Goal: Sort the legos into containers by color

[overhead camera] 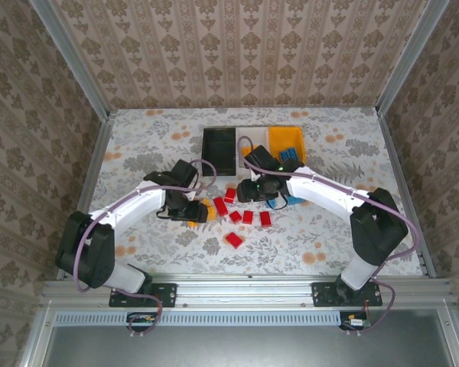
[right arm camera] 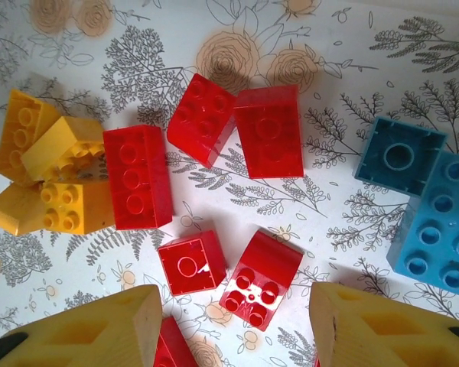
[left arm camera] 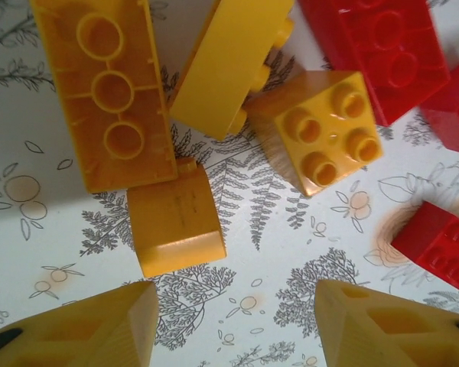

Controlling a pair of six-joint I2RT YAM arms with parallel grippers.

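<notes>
Red legos [overhead camera: 248,217] lie scattered mid-table, with a yellow cluster [overhead camera: 207,206] to their left and blue ones [overhead camera: 294,200] to their right. My left gripper [overhead camera: 193,212] hovers low over the yellow legos; in the left wrist view it [left arm camera: 233,329] is open over bare cloth, just short of a small yellow brick [left arm camera: 176,222] and a 2x2 one [left arm camera: 321,130]. My right gripper [overhead camera: 258,189] is above the red group. It [right arm camera: 237,329] is open, with two red bricks [right arm camera: 191,262] [right arm camera: 262,279] lying just ahead of the fingers, untouched.
At the back stand the black bin [overhead camera: 219,149], the white bin [overhead camera: 254,131], partly hidden by the right arm, and the orange-yellow bin [overhead camera: 285,138] with blue bricks inside. One red brick [overhead camera: 234,240] lies nearer the front. Walls enclose the table.
</notes>
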